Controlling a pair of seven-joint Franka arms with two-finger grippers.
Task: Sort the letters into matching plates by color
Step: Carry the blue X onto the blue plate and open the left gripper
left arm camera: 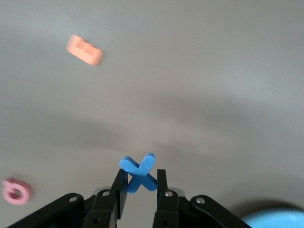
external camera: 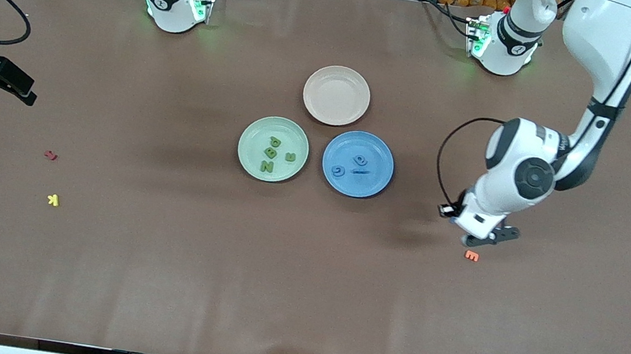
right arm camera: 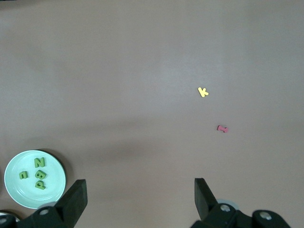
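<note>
Letters mostly sorted: four green (external camera: 272, 152) in the green plate (external camera: 254, 131), three blue (external camera: 351, 166) in the blue plate (external camera: 373, 182); carry step in hand; left hand (left arm camera: 139, 190) pinches a blue X (left arm camera: 138, 172) above the counter (external camera: 299, 292), near an orange letter (external camera: 472, 256); next, I judge, carry it over the blue plate, then release; right hand (right arm camera: 137, 197) waits spread wide, holding nothing.

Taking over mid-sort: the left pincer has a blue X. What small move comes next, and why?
Probably carry it toward the blue plate and release above it. The left pincer is shut on the blue X, up over bare table beside the orange letter; three blue letters already lie in the plate.
</note>
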